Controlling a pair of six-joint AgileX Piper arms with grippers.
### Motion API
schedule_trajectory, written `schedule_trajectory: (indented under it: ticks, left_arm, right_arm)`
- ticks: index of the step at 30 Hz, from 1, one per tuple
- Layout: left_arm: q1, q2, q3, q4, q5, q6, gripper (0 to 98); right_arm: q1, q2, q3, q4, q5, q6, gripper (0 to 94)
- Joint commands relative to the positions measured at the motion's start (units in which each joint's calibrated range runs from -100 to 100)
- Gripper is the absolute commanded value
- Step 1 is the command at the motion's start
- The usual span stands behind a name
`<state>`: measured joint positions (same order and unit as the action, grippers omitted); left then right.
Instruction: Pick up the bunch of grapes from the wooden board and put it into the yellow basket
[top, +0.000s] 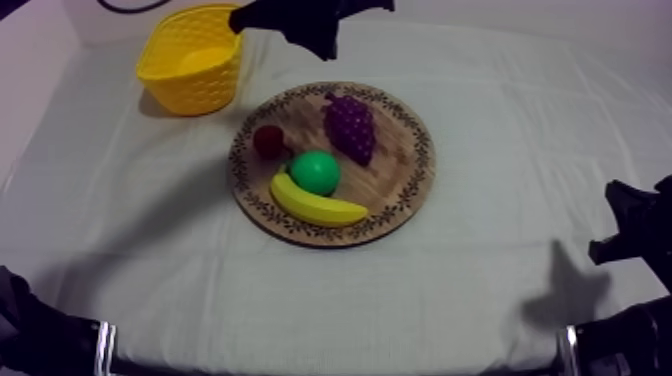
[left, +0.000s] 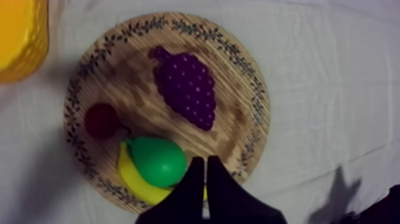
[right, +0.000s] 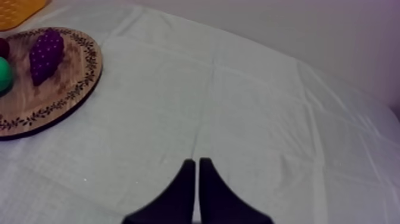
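Overhead, the empty left hand (left: 205, 170), pressed together, hangs above the board (left: 241, 74), whose grapes (left: 187, 89) look light, stiff, best pinched across the middle.

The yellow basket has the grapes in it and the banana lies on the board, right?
The bunch of grapes lies on the wooden board, not in the yellow basket, as the top view shows. The banana does lie on the board.

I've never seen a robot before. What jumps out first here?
The round wooden board mid-table, carrying purple grapes, a banana, a green fruit and a small red fruit. Behind it, to the left, stands a bright yellow basket, with the black left arm poised beside it.
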<state>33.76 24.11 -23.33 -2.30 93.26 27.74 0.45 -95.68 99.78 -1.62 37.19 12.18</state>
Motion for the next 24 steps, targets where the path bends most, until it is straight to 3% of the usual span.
schedule_trajectory:
  ticks: [1,9,13,15,20,24]
  left_arm:
    - [0.03,0.18,-0.33,0.23,0.30,2.00,0.0]
    - [0.20,0.40,-0.91,0.89,0.50,2.14,0.8]
    - [0.30,0.06,-0.45,0.73,-0.09,1.63,7.4]
    - [0.42,-0.17,-0.03,0.79,-0.88,0.76,15.7]
    - [0.30,-0.48,1.71,2.70,-2.46,-3.17,53.4]
    - [-0.29,-0.53,2.55,4.14,-3.87,-4.16,67.3]
  right_arm:
    - [0.00,0.00,-0.01,-0.02,-0.01,0.06,0.5]
    - [0.00,0.00,-0.01,-0.02,-0.01,0.06,0.5]
    - [0.00,0.00,-0.01,-0.02,-0.01,0.06,0.5]
    - [0.00,0.00,-0.01,-0.02,-0.01,0.06,0.5]
    - [0.00,0.00,-0.01,-0.02,-0.01,0.06,0.5]
    - [0.00,0.00,-0.01,-0.02,-0.01,0.06,0.5]
